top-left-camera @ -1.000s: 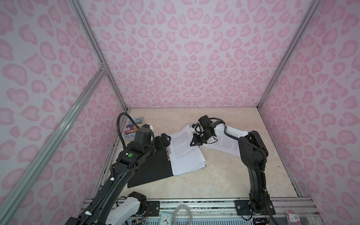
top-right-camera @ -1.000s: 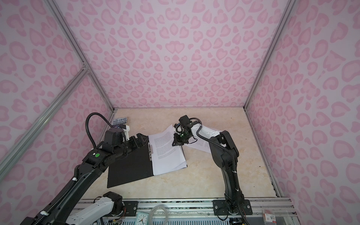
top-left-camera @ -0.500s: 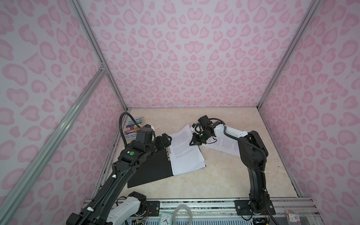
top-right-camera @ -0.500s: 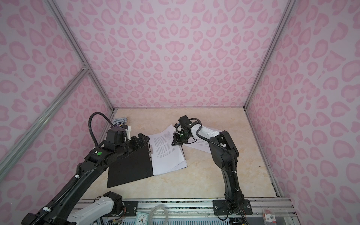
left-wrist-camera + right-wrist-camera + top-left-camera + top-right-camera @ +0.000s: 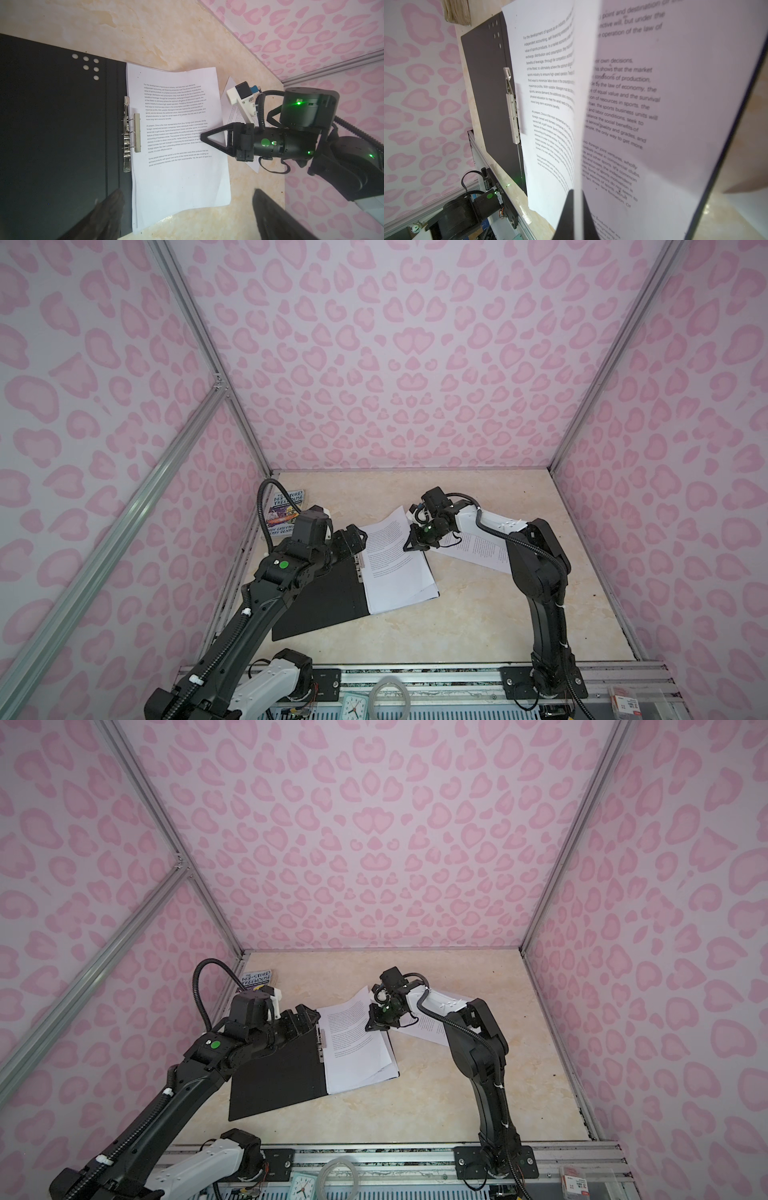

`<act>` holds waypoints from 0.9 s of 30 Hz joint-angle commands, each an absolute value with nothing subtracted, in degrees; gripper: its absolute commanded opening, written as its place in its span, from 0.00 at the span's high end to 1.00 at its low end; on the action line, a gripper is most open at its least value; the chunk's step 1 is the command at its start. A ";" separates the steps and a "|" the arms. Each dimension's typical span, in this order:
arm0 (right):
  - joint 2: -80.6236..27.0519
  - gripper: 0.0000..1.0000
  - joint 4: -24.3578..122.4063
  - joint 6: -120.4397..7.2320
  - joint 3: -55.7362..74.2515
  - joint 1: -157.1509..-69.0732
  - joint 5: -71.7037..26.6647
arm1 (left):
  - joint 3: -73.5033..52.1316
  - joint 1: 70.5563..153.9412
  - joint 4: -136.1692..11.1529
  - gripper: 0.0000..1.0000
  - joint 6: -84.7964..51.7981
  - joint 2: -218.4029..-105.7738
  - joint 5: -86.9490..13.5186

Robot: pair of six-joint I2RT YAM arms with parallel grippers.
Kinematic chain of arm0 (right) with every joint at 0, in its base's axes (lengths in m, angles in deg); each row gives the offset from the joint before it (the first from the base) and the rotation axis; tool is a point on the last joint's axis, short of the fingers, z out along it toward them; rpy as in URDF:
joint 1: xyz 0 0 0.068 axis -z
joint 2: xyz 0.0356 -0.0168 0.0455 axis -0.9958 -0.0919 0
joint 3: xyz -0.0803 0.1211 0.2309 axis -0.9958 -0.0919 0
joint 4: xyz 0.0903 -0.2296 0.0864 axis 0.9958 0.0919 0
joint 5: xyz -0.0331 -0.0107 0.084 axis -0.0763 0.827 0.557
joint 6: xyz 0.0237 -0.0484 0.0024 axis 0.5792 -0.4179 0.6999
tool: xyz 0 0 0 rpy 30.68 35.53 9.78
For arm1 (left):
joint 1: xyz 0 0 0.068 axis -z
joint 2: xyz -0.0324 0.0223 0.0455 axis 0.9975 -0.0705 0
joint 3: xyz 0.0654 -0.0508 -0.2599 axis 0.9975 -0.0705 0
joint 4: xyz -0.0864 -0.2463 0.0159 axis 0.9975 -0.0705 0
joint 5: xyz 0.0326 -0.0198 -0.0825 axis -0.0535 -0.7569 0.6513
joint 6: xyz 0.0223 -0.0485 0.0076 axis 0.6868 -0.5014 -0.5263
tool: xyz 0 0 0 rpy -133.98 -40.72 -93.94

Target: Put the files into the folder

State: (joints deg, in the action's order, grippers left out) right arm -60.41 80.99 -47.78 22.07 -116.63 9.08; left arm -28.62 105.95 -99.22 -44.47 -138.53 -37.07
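An open folder [image 5: 320,597] lay flat on the beige surface [image 5: 457,626], black inside facing up, on the left and near side in both top views. The files [image 5: 399,589], white sheets printed with black paragraphs, rested in a stack on the folder's right half, their left edge just beside the metal clip strip [image 5: 129,133] along the spine. The right end effector [image 5: 412,546] had its jaws together, clamped on the right edge of the top sheet [image 5: 390,531], which curled up off the stack. In the right wrist view paper ran edge-on from between its black fingers [image 5: 566,207]. One more printed sheet [image 5: 478,549] lay on the surface under the right arm, just beside the stack. The left end effector [image 5: 356,537] hung above the folder's far edge near the clip strip, jaws wide apart and holding nothing. A colourful book [image 5: 286,510] lay in the far left corner
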 commanded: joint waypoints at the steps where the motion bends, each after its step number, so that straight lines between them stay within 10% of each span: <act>1: -61.06 1.00 80.50 -47.90 21.74 -116.79 9.31 | -28.27 105.94 -97.58 0.03 -44.19 -138.70 -36.94; 13: -61.15 1.00 81.05 -48.12 21.92 -116.95 9.11 | -28.55 105.99 -97.52 0.03 -44.32 -138.57 -37.25; 27: -59.87 0.67 81.90 -48.53 21.39 -116.94 7.27 | -28.63 105.97 -97.49 0.03 -44.45 -138.57 -37.38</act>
State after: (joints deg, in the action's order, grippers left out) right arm -60.21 81.27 -47.93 21.74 -116.85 8.22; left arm -28.62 105.95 -99.22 -44.47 -138.60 -37.14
